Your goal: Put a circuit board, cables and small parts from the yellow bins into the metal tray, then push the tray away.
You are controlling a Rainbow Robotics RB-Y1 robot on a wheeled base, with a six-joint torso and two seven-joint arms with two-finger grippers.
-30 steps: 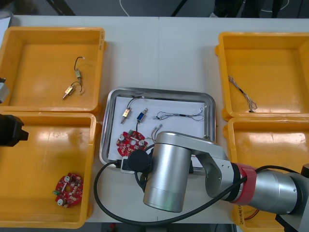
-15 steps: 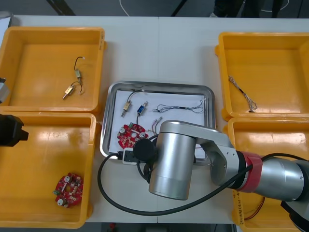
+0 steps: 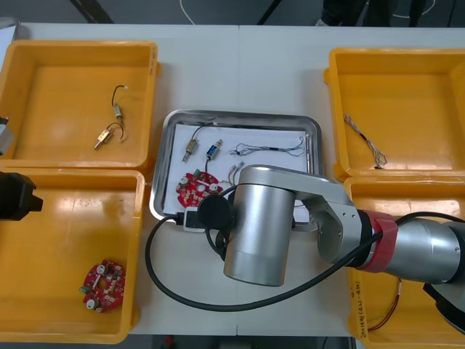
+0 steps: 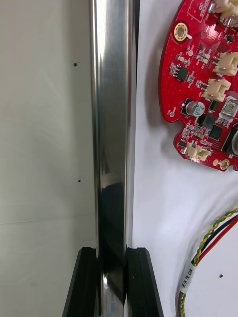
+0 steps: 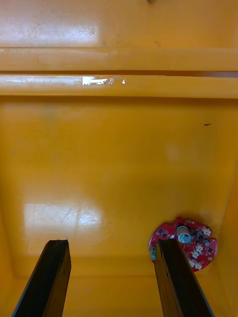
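The metal tray (image 3: 240, 116), white inside, lies at mid table between the yellow bins. It holds a round red circuit board (image 3: 192, 187), two small metal parts (image 3: 191, 149) and a thin black cable (image 3: 269, 150). My right arm (image 3: 261, 225) reaches over its near edge. In the right wrist view my right gripper (image 4: 112, 282) is shut on the tray's shiny rim (image 4: 111, 124), with the board (image 4: 208, 84) and a red and yellow cable (image 4: 210, 242) just inside. My left gripper (image 5: 111, 277) hangs open over the near left bin, above another red board (image 5: 184, 242).
The far left bin (image 3: 65, 87) holds small metal parts (image 3: 116, 109). A spare board (image 3: 102, 284) lies in the near left bin (image 3: 73, 233). A thin cable (image 3: 365, 142) lies in the far right bin (image 3: 407, 94). Bare table stretches beyond the tray.
My right arm has slid the tray away from me, toward the table's far side, with everything still in it. The left arm has not moved.
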